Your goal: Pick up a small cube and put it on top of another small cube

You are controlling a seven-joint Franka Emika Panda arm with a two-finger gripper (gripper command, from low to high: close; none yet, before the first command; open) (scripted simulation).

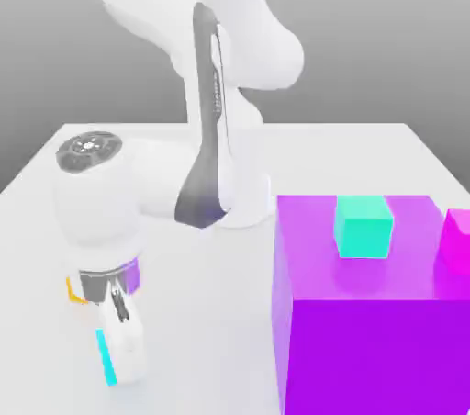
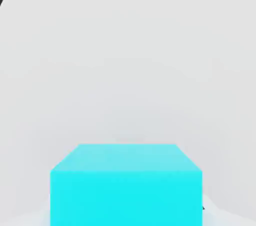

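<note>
The small cube [image 1: 107, 357], bright cyan, rests on the white table [image 1: 211, 312] at the exterior view's lower left. A white finger [image 1: 126, 342] covers most of it. My gripper [image 1: 117, 360] points straight down and is shut on this cube. In the hand view the cyan cube [image 2: 126, 185] sits close in front of the camera, its top face and one side showing. The other small cube [image 1: 456, 241], magenta-pink, stands on top of the huge purple block [image 1: 367, 330] at the exterior view's right edge, partly cut off.
A teal-green cube [image 1: 363, 226] also sits on the purple block, left of the magenta one. A sliver of an orange cube [image 1: 71, 291] and a small purple piece [image 1: 133, 275] peek out behind my hand. The arm's base stands at the table's back.
</note>
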